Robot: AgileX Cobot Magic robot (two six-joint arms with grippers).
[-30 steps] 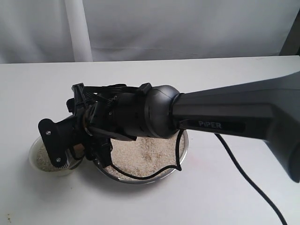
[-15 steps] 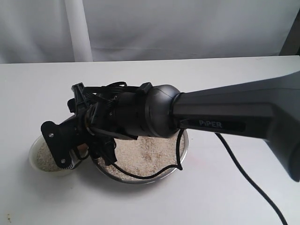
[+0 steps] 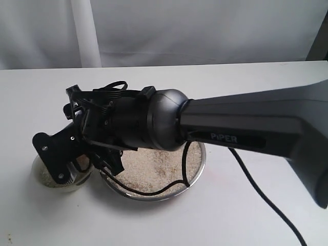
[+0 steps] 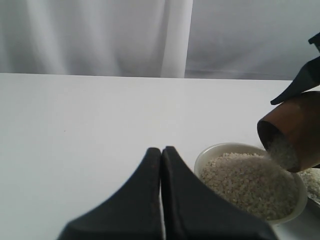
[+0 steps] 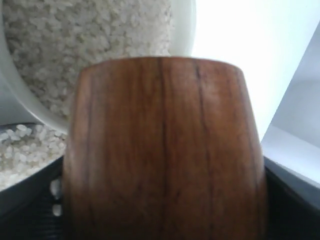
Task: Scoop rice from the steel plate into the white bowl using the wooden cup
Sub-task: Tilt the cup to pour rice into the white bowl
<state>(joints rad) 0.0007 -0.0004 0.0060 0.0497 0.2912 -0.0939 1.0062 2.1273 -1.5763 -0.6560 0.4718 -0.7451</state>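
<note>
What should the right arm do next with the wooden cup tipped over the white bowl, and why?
Probably tilt the wooden cup a bit further over the white bowl. Its mouth slopes down above the bowl and rice shows at its lip, so it seems not yet emptied. The bowl is not filled to the rim, so a gentle tip is safe.

Your right arm (image 3: 246,128) stretched in from the right side, low over the surface (image 3: 256,215). Its wrist (image 3: 154,120) was rolled over, so the right gripper (image 3: 82,164) tipped downward at the far left. Its fingers (image 3: 51,156) stood wide, clamped on either side of the wooden cup (image 5: 160,150). Your left gripper (image 4: 161,156) sat low over the surface, pointing out ahead, its two dark fingers (image 4: 145,200) pressed flat together along their whole length.
</note>
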